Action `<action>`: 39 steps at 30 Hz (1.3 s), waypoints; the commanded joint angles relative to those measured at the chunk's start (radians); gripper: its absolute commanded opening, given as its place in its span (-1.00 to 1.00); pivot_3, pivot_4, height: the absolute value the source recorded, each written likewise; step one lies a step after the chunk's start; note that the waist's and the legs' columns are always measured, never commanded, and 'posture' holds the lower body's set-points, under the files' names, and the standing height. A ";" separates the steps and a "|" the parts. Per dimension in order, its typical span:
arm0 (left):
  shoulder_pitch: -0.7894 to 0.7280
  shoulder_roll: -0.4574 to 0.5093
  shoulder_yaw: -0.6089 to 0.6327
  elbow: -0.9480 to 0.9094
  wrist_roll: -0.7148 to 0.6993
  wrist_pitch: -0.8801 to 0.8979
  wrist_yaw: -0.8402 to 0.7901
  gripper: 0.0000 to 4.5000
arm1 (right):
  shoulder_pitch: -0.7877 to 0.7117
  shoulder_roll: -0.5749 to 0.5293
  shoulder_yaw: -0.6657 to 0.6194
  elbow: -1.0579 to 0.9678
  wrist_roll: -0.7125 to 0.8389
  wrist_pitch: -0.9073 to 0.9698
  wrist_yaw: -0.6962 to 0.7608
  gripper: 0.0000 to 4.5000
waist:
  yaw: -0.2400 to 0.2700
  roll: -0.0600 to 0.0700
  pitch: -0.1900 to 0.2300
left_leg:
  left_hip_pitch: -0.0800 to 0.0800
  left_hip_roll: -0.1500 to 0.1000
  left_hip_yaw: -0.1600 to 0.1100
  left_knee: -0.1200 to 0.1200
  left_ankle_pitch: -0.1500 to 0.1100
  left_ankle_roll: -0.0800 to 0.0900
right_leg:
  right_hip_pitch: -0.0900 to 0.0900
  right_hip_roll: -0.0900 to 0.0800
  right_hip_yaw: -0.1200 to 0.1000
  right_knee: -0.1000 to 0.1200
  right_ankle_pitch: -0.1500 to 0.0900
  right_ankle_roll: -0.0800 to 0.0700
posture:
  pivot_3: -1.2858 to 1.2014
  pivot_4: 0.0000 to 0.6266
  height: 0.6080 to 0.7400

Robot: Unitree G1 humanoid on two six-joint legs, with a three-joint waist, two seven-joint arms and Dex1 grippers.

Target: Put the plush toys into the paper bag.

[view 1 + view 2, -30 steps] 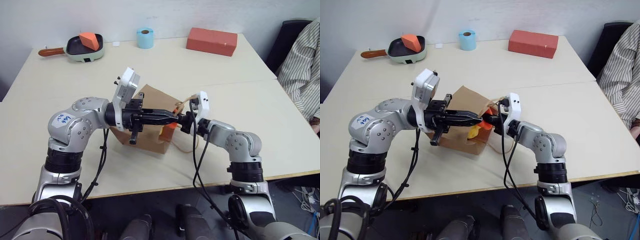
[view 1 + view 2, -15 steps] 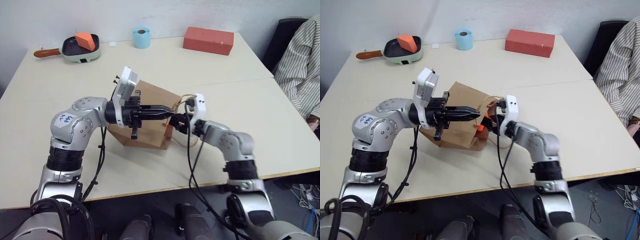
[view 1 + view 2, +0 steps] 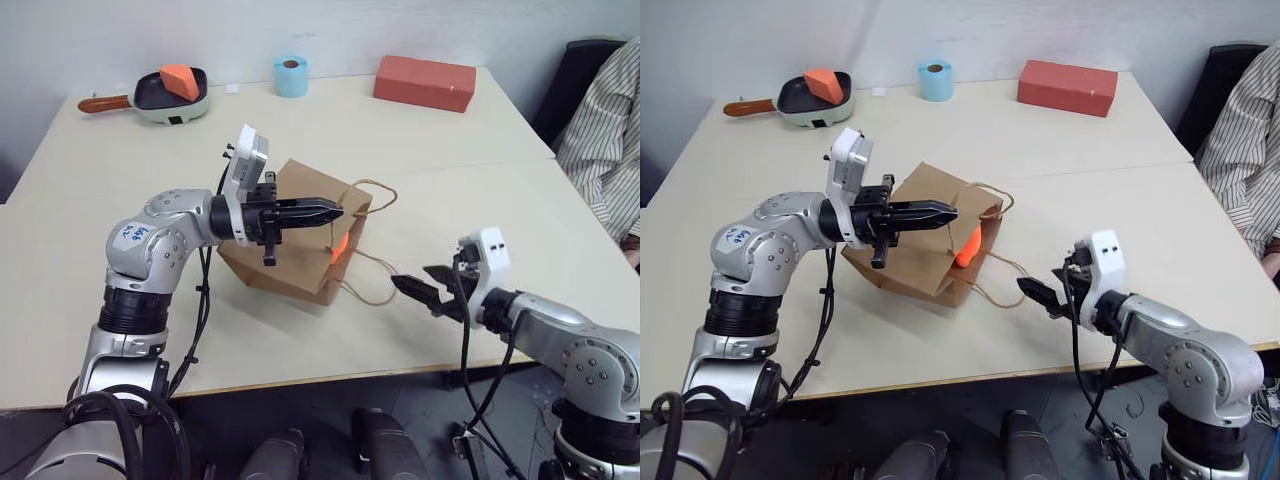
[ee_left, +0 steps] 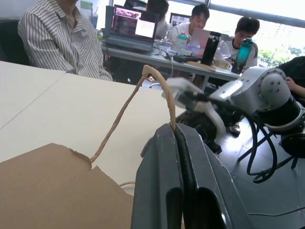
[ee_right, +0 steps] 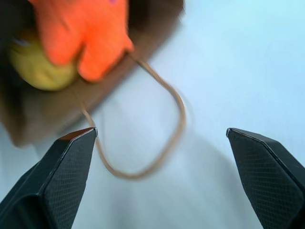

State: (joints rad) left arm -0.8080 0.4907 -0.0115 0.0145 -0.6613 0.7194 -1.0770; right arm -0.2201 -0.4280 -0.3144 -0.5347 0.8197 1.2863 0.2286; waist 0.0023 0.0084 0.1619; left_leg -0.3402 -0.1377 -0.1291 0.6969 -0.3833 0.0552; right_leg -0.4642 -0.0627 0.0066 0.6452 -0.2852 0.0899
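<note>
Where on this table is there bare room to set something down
Bare tabletop lies between the paper bag and the far row of pan, blue roll and red box. Crowded: the near edge between the bag's mouth and the right gripper.

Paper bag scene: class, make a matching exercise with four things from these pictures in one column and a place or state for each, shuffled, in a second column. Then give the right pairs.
Things:
1. orange plush toy
2. left gripper
3. right gripper
4. orange wedge block

Places or states:
A. lying in the pan
B. open, apart from the paper bag
C. in the bag's mouth
D. shut on the bag's cord handle

Pairs: 1-C, 2-D, 3-B, 4-A
</note>
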 commanded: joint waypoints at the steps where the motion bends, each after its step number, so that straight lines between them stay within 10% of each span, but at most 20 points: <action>1: -0.030 -0.001 0.004 -0.022 -0.006 -0.011 -0.010 -1.00 | 0.004 0.060 0.028 0.046 -0.012 -0.043 -0.019 0.98 | 0.000 0.000 0.000 | 0.000 0.000 0.000 0.000 0.000 0.000 | 0.000 0.000 0.000 0.000 0.000 0.000 | 0.03 -0.52 1.00; 5: -0.037 0.001 0.004 -0.025 -0.009 -0.005 -0.014 -1.00 | -0.028 0.130 0.051 0.125 -0.026 -0.094 -0.018 0.72 | -0.005 0.000 0.000 | 0.001 0.000 0.001 0.000 0.000 0.000 | 0.000 0.000 0.001 0.000 0.000 0.000 | 0.03 -0.52 1.00; 16: -0.046 0.018 0.014 -0.015 -0.001 -0.011 -0.013 -1.00 | -0.133 0.168 -0.023 0.133 0.116 -0.066 -0.007 -0.99 | 0.000 0.000 0.000 | 0.001 0.000 -0.001 0.000 0.000 0.000 | 0.001 0.000 -0.001 0.000 0.000 0.000 | 0.03 -0.52 1.00; 27: -0.116 -0.025 0.104 0.036 -0.026 -0.030 0.078 -1.00 | -0.442 -0.235 -0.224 0.210 0.821 -0.070 -0.101 -0.99 | -0.001 0.000 0.000 | 0.000 0.001 -0.001 0.000 0.000 0.000 | 0.001 0.000 -0.002 -0.002 0.000 0.000 | 0.03 -0.52 1.00; 39: -0.033 -0.109 0.055 0.003 0.008 -0.061 0.149 -1.00 | -0.321 -0.281 -0.034 0.091 0.553 -0.216 -0.083 -0.99 | 0.014 -0.001 0.000 | -0.004 0.001 0.000 0.002 0.000 0.000 | -0.001 0.000 -0.001 0.000 0.001 0.001 | 0.03 -0.52 1.00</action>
State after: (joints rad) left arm -0.8289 0.3781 0.0266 0.0775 -0.6392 0.6632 -0.9360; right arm -0.5423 -0.6919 -0.3220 -0.3928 1.3777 1.1094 0.1204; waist 0.0167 0.0077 0.1623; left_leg -0.3440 -0.1371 -0.1296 0.6994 -0.3833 0.0556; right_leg -0.4655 -0.0630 0.0051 0.6446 -0.2846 0.0908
